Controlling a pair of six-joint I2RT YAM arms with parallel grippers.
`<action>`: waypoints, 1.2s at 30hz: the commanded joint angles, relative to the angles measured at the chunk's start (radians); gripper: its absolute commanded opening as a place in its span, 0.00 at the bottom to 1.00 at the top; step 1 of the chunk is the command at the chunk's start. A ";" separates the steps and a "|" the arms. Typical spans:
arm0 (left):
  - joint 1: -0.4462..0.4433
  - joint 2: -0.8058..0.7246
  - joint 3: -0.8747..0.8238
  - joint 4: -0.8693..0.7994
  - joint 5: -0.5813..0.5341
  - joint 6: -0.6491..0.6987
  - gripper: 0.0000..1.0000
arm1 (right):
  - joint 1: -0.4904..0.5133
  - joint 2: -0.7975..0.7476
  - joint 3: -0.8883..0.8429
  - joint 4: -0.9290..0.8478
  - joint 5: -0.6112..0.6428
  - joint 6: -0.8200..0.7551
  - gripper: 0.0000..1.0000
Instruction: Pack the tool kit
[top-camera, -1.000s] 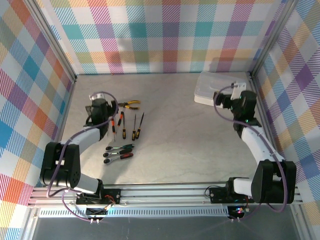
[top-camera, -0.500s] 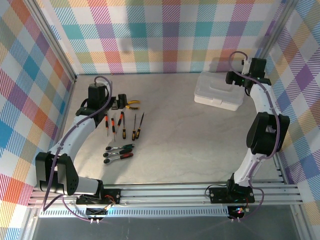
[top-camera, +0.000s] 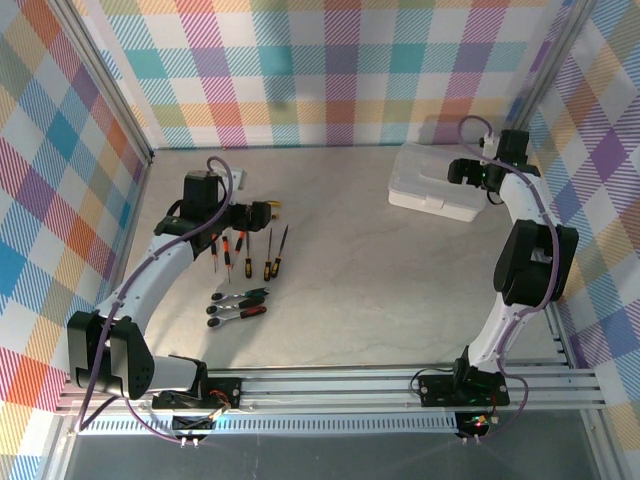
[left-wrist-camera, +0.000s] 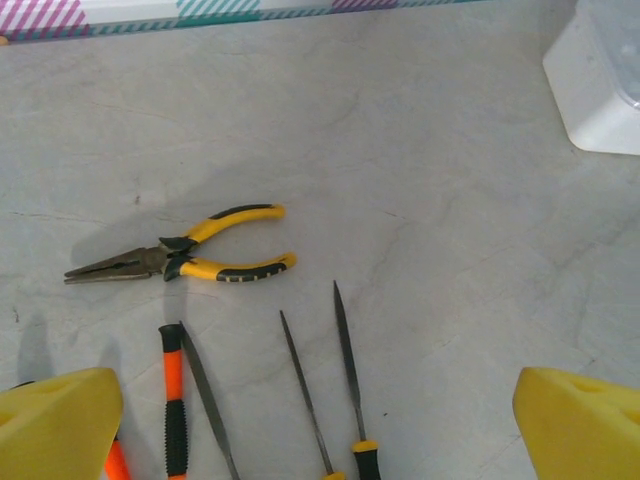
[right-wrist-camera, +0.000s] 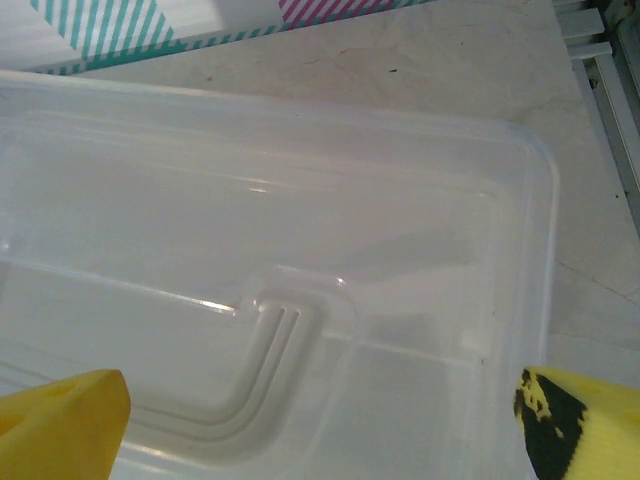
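Observation:
The clear plastic case (top-camera: 432, 186) lies shut at the back right; its lid (right-wrist-camera: 300, 250) spreads under my right gripper (right-wrist-camera: 320, 425), which hangs open just above it with its yellow pads (right-wrist-camera: 60, 420) wide apart. In the top view the right gripper (top-camera: 463, 170) sits over the case's right end. My left gripper (top-camera: 250, 213) is open and holds nothing. It hovers over the yellow-handled pliers (left-wrist-camera: 185, 255), which lie flat with their nose pointing left. Below the pliers lie an orange-handled tool (left-wrist-camera: 173, 400) and thin files (left-wrist-camera: 347, 350). Three ratchets (top-camera: 238, 304) lie nearer the arms.
Several screwdrivers and files (top-camera: 268, 255) lie in a row at the left centre, the orange-handled ones' tips pointing toward the arms, the others' away. A white corner of the case (left-wrist-camera: 600, 90) shows in the left wrist view. Checked walls close in the back and sides; an aluminium rail (top-camera: 330, 385) runs along the near edge.
My left gripper has swung from the left end of the tool row to the right, over the pliers. My right arm has come down lower over the case.

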 joint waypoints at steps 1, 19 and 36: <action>-0.021 0.013 -0.011 -0.012 0.028 0.010 1.00 | 0.007 -0.030 -0.078 -0.033 -0.049 0.057 0.99; -0.067 0.064 -0.018 0.009 0.046 -0.006 1.00 | 0.227 -0.433 -0.431 -0.063 0.014 0.191 0.99; -0.136 0.042 -0.043 0.010 0.064 -0.023 1.00 | 0.136 0.169 0.362 -0.128 -0.083 -0.108 0.99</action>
